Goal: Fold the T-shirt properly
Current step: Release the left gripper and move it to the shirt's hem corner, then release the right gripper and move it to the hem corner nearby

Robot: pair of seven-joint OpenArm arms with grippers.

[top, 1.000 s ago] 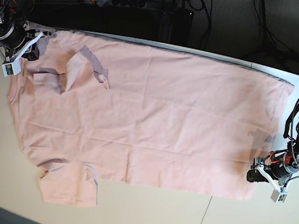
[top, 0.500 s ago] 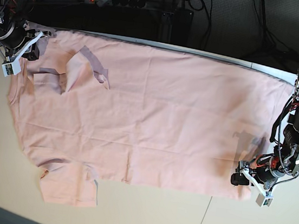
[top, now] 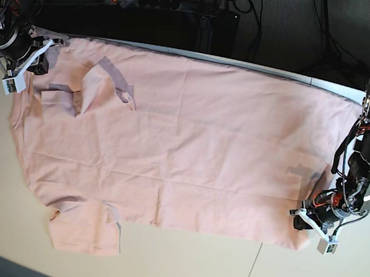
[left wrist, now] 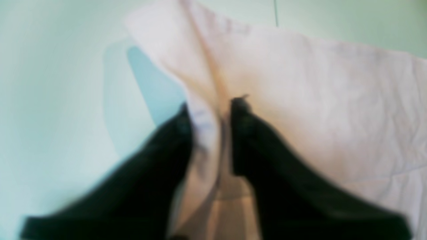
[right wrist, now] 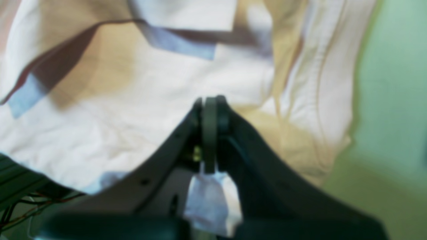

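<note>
shirt (top: 184, 145) spread nearly flat across table (top: 183, 266), hem by the right edge, one sleeve at the near left. left gripper (top: 311, 225) pinching hem corner near the near-right edge. right gripper (top: 20, 57) at far-left corner, fingers pressed together well above cloth. no fold made; all folding outstanding.

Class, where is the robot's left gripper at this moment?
In the base view, the left gripper sits at the right, pinching the lower right hem corner of the pale pink cotton T-shirt.
</note>
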